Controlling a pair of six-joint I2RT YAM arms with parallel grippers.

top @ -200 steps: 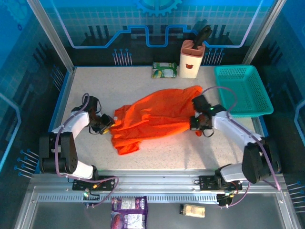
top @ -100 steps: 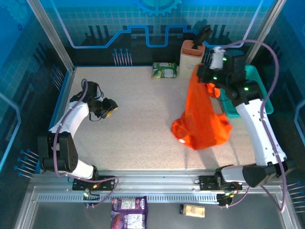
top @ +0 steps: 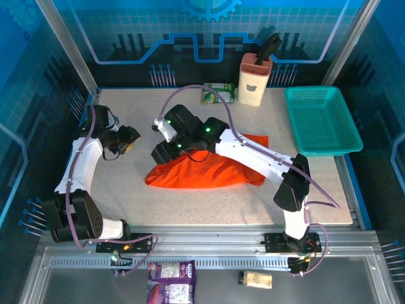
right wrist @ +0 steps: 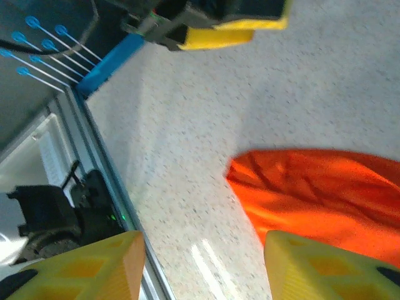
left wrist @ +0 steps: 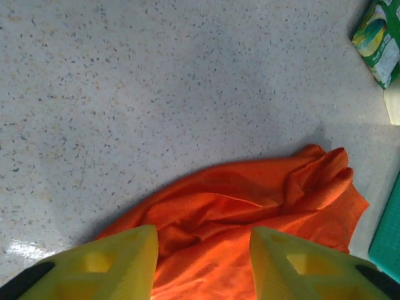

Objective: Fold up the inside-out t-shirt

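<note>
Both claws, top view: your right gripper has swung from high at the right, where it held the cloth aloft half a second ago, to centre-left and has let go. Your left gripper waits at left, apart from the cloth.
T-shirt, top view: the inside-out t-shirt no longer hangs; it lies as a long crumpled strip across the middle of the table.
Left wrist view: fingers apart, nothing held; the inside-out t-shirt lies bunched in the lower half, ahead of them.
Right wrist view: fingers apart and empty; the inside-out t-shirt is at right middle, on the table.
Meaning for you: I judge the cloth relaid but not spread. Flattening and folding remain, so you need a fresh grasp.
</note>
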